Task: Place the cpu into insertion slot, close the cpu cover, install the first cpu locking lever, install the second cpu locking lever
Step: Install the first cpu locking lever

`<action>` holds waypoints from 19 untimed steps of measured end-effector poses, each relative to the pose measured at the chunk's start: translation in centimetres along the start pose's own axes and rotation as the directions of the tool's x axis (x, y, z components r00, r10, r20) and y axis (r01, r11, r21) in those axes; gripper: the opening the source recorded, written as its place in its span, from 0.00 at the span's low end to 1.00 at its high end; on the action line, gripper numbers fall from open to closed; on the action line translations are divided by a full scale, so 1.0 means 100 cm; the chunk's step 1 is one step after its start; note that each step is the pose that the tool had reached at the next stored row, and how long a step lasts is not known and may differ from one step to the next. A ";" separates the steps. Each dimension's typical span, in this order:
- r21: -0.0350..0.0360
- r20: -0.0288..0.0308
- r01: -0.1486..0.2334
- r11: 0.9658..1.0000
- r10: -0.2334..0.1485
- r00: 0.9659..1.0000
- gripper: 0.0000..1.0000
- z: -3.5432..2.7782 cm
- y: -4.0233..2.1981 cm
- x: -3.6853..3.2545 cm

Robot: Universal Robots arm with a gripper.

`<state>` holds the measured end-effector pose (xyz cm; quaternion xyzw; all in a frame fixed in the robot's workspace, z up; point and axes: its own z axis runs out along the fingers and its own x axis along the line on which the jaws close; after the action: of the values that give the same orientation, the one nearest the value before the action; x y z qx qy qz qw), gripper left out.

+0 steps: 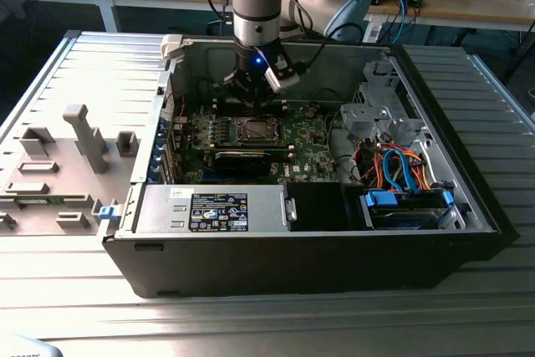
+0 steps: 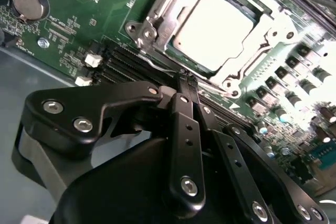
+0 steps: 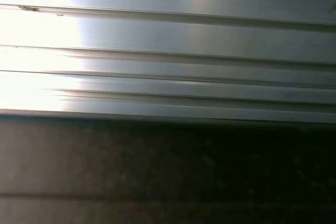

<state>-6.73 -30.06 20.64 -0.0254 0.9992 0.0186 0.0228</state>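
The cpu point(image 2: 220, 27), a flat square with a pale silver top, lies in the insertion slot point(image 1: 254, 130) on the green motherboard point(image 2: 79, 3). The cpu cover point(image 2: 157, 9), a silvery frame plate, lies flat around the chip's top. My gripper point(image 2: 187, 78) is shut, its two black fingers point(image 2: 182, 124) pressed together with nothing between them. The tips rest at the socket's edge, beside a thin metal lever rod point(image 2: 157, 64) that runs along that side. In the exterior view the gripper point(image 1: 251, 96) hangs just behind the slot, inside the open computer case.
Memory slots point(image 2: 131, 64) run next to the socket. A coin battery point(image 2: 29, 3) sits on the board. The case holds a silver-grey power supply point(image 1: 217, 211) in front and drive cages with orange and blue cables point(image 1: 393, 165) on the exterior view's right. Ribbed metal table point(image 3: 168, 51).
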 end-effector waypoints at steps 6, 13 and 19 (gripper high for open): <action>0.000 0.000 0.000 1.000 0.000 1.000 0.11 0.0023 -0.0005 -0.0066; 0.000 0.000 0.000 1.000 0.000 1.000 0.11 0.0048 -0.0015 -0.0164; 0.000 0.001 0.000 1.000 0.000 1.000 0.11 0.0036 -0.0014 -0.0174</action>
<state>-4.97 -30.11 20.35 -0.0255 0.9992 0.0188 0.0232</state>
